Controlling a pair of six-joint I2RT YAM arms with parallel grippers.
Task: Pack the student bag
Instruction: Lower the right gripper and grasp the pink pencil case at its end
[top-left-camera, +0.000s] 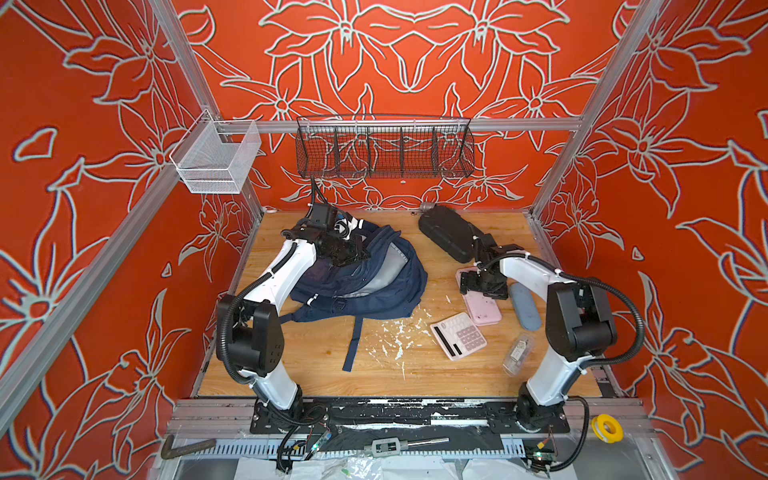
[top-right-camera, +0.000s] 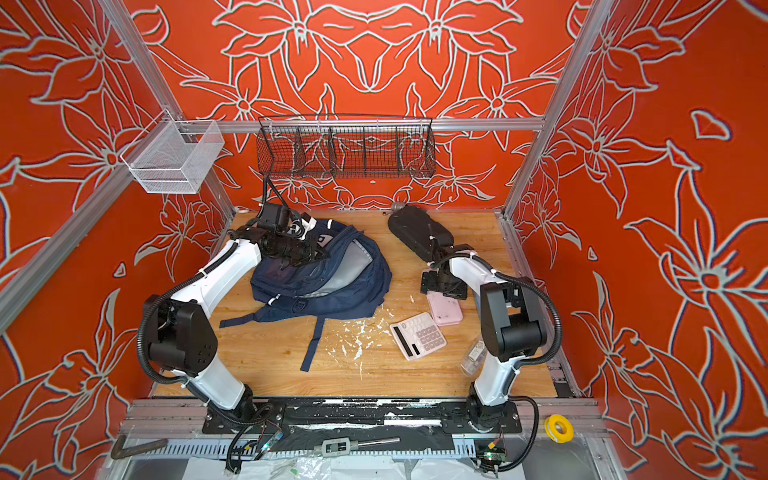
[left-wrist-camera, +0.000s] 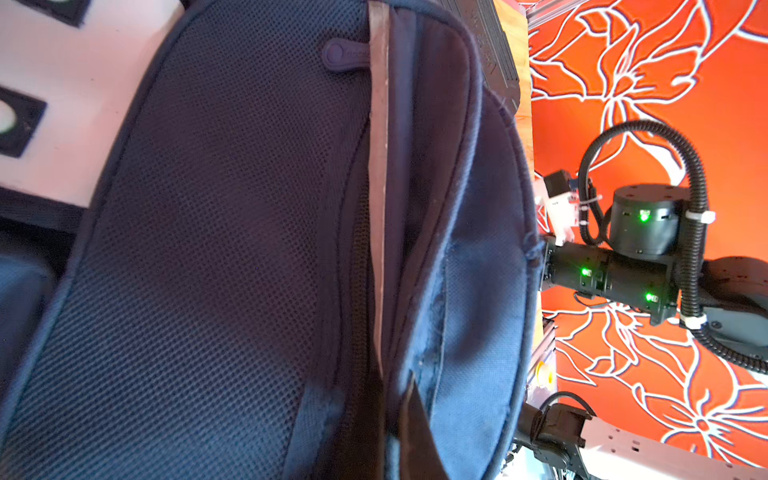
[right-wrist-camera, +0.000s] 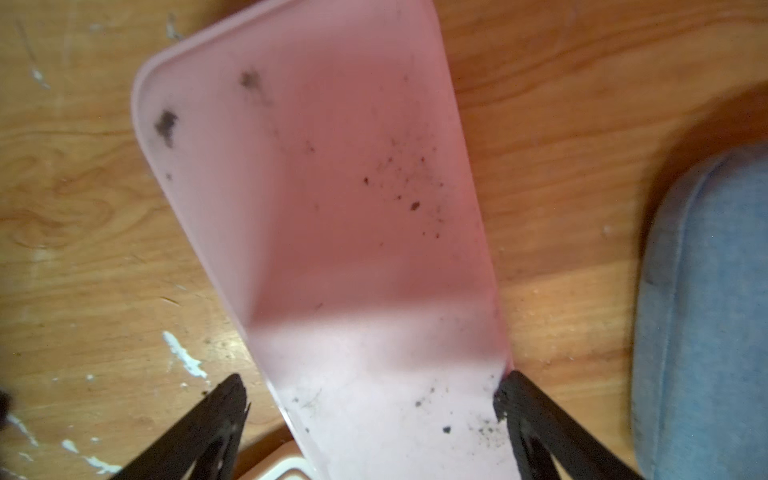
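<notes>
The student bag (top-left-camera: 374, 286) (top-right-camera: 332, 286), navy blue, lies on the left half of the wooden table with its main compartment gaping and grey lining (top-left-camera: 390, 266) showing. My left gripper (top-left-camera: 353, 249) (top-right-camera: 309, 249) is shut on the bag's fabric at the upper rim of that opening. In the left wrist view the bag's mesh panel (left-wrist-camera: 208, 249) fills much of the left half of the frame, and fabric is pinched in the left gripper (left-wrist-camera: 392, 419). My right gripper (top-left-camera: 482, 286) (right-wrist-camera: 372, 386) stands open, low over a pink flat case (top-left-camera: 486, 309) (right-wrist-camera: 332, 208). One fingertip (right-wrist-camera: 505, 386) touches the case's edge.
A blue-grey pouch (top-left-camera: 525, 305) (right-wrist-camera: 706, 311) lies right of the pink case. A white calculator (top-left-camera: 459, 334), a clear plastic case (top-left-camera: 517, 353) and a black oval hard case (top-left-camera: 444, 232) are nearby. The bag's strap (top-left-camera: 353, 345) trails forward. Wire baskets (top-left-camera: 384, 153) hang on the back rail.
</notes>
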